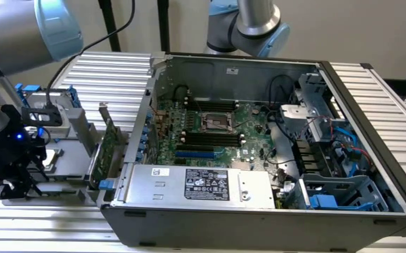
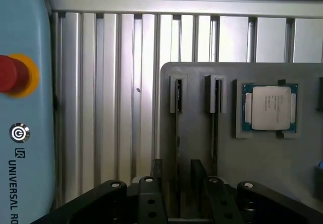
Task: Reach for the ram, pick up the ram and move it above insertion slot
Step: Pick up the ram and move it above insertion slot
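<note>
Reach is near complete: the gripper (image 1: 15,182) hangs at the exterior view's lower left over the grey holder (image 2: 202,82) on the counter (image 1: 48,232), jaws apart astride the ram (image 2: 178,98), which stands edge-on in the holder slot farther from the processor (image 2: 267,108). No grasp or lift is evident; pick-up and the carry to the motherboard slots (image 1: 210,138) in the open case (image 1: 259,232) are outstanding.
</note>
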Motion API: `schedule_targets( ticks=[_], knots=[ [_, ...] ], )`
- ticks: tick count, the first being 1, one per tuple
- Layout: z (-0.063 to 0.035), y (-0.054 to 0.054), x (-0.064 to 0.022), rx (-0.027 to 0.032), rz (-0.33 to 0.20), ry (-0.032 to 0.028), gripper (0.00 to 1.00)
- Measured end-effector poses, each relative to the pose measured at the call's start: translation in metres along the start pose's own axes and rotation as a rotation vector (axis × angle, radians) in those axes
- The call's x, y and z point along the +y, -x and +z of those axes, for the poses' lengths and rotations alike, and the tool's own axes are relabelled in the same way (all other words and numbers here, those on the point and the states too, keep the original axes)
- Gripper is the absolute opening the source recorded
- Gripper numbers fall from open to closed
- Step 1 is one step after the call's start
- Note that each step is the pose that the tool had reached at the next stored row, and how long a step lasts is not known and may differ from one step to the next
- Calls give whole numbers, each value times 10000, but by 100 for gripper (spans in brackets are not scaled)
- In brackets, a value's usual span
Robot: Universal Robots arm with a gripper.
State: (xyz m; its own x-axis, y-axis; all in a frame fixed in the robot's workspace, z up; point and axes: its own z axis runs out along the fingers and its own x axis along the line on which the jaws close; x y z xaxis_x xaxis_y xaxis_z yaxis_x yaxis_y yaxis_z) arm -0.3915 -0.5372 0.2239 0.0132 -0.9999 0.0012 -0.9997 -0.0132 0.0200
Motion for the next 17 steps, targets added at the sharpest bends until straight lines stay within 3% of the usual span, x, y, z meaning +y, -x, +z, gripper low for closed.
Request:
schedule_targets(
  ticks=[10, 12, 15, 17],
  knots=[
    [182, 0, -4, -9, -33, 0, 36],
    [213, -1, -3, -60, -61, -1, 36],
    [241, -1, -3, -188, -101, -4, 36],
    [253, 0, -3, -208, -103, 3, 36]
  ],
)
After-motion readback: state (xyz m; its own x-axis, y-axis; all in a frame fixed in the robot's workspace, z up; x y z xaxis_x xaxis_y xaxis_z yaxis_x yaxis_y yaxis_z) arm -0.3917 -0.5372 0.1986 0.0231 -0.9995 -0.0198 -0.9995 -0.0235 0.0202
